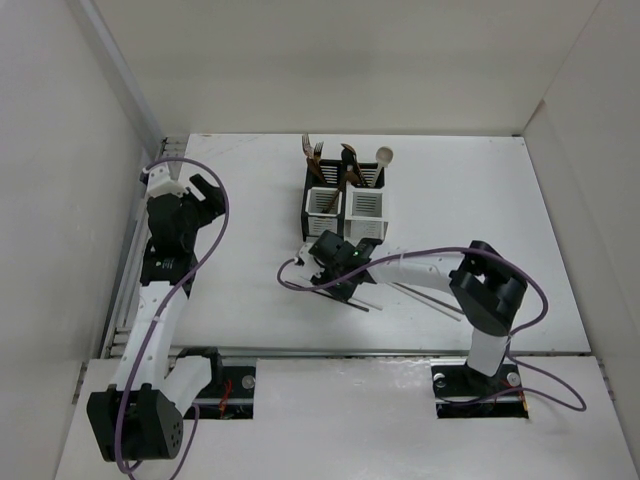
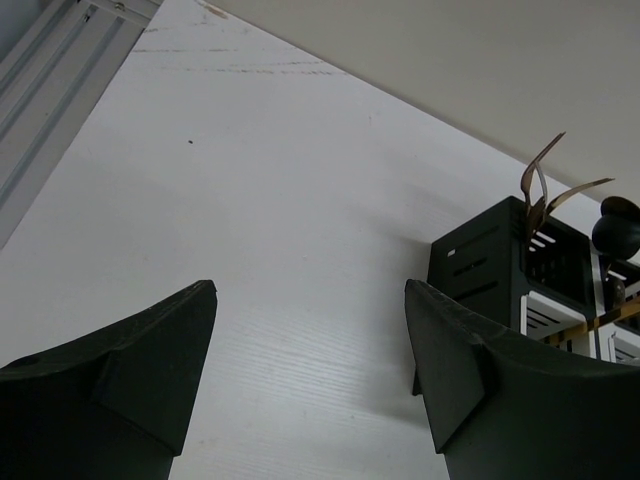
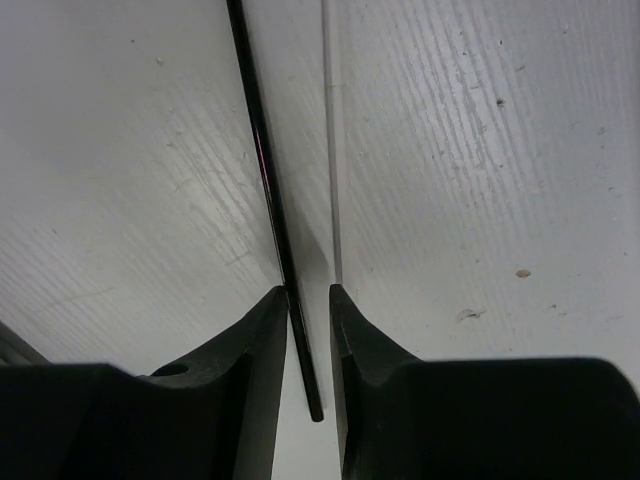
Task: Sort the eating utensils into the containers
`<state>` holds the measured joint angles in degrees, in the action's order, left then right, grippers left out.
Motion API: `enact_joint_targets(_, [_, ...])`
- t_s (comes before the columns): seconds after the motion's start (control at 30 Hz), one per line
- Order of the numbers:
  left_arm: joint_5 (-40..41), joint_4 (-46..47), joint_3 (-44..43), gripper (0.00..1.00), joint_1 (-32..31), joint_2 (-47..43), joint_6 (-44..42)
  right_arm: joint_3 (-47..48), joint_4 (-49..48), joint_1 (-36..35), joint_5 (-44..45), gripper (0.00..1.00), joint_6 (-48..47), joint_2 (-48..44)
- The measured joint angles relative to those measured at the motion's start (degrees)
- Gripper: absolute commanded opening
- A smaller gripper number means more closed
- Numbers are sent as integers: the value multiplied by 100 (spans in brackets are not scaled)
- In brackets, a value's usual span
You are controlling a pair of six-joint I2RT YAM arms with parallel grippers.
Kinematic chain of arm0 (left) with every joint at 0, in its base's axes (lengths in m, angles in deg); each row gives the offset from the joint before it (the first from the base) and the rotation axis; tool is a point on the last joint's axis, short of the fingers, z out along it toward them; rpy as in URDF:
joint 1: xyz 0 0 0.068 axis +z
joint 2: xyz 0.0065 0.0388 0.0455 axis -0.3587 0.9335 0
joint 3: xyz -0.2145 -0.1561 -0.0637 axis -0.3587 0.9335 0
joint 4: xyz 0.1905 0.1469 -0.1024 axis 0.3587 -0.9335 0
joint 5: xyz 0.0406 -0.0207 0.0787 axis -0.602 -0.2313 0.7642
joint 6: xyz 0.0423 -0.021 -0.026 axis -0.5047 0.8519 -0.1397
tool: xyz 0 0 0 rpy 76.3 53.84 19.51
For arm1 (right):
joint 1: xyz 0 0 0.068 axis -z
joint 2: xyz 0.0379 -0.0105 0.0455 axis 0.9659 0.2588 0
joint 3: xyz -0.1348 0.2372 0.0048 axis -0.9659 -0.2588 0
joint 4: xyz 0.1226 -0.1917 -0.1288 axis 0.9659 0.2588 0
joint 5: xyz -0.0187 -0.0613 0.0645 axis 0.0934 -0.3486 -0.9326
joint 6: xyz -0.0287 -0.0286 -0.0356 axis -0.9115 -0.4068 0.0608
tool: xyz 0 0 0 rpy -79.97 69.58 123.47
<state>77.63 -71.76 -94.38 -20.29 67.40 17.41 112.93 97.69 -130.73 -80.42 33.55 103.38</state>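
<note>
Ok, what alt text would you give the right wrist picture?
Two black jaws, narrowly apart, straddle the end of a dark chopstick lying on a white table. A thin pale stick lies beside it.

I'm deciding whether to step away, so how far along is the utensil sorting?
Done: forks and spoons stand in the containers. In hand: the right gripper has its jaws astride a dark chopstick lying on the table. Left: that one, the pale chopstick beside it and two more further right on the table. The left gripper is open and empty.
</note>
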Motion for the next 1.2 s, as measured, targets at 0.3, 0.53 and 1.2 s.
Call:
enact_joint_targets(0.3, [2,-74,81,73,0,0,0,-15,-79,7,-11,27,184,114])
enact_joint_targets(0.53, [2,-81,90,74,0,0,2,-15,-116,9,-28,24,155,101])
enact_joint_targets(1.2, [4,-118,199,74,13,0,0,50,-42,-35,79,17,-70,219])
